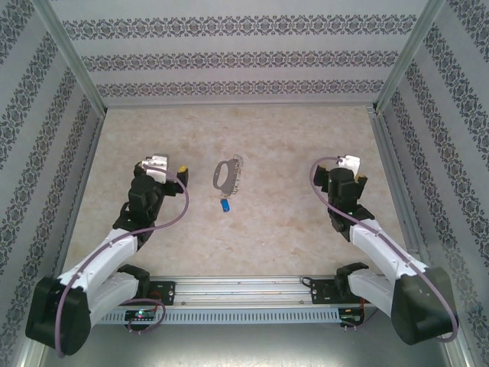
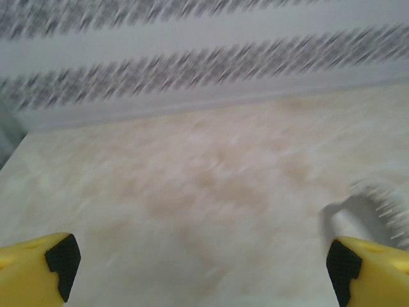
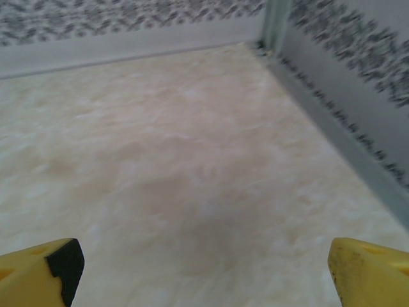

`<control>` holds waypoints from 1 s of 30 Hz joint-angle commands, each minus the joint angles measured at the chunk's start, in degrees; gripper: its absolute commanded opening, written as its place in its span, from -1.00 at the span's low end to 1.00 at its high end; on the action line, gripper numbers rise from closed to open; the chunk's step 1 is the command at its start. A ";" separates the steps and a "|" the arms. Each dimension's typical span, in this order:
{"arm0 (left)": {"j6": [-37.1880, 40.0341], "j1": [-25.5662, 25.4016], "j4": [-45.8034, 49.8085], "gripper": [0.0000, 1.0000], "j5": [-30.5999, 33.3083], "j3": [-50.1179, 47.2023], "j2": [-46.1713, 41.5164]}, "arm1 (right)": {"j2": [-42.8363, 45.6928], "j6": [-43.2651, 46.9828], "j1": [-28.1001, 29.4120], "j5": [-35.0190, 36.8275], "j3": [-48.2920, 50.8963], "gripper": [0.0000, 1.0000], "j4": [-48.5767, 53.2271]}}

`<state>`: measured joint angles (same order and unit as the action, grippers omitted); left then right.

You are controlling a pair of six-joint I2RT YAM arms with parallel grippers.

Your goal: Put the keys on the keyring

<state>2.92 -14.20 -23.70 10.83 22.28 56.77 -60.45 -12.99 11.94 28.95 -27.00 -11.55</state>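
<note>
The marbled table (image 1: 244, 252) has an arm on each side. The left gripper (image 2: 201, 272) is spread wide with nothing in it, and the right gripper (image 3: 201, 272) is the same deal. The keyring (image 1: 226, 175) lies flat between them, closer to the left gripper, just past its right finger (image 2: 374, 272). The little blue key (image 1: 225, 205) sits just on the near side of the ring, and it doesn't look like they're touching.

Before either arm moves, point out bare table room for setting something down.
Bare: the far strip between back wall and keyring; the wide patch between keyring and right pincer; the near strip by the rail. Crowded: centre-left, where keyring, key and left pincer sit close.
</note>
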 commanded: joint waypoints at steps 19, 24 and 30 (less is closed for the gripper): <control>-1.18 13.88 -33.47 1.00 -15.03 -2.17 34.12 | -28.09 13.63 -6.19 -15.97 9.52 0.95 -50.71; -2.81 16.30 -27.47 1.00 -19.83 0.56 33.66 | -26.69 9.99 -10.06 -20.30 5.62 0.95 -41.89; -2.92 16.31 -28.08 1.00 -18.50 0.53 33.92 | -26.01 10.35 -9.76 -19.89 5.64 0.96 -40.85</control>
<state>1.04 1.52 -53.82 -6.17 22.39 91.35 -87.66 -1.74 2.02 10.39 -21.08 -51.96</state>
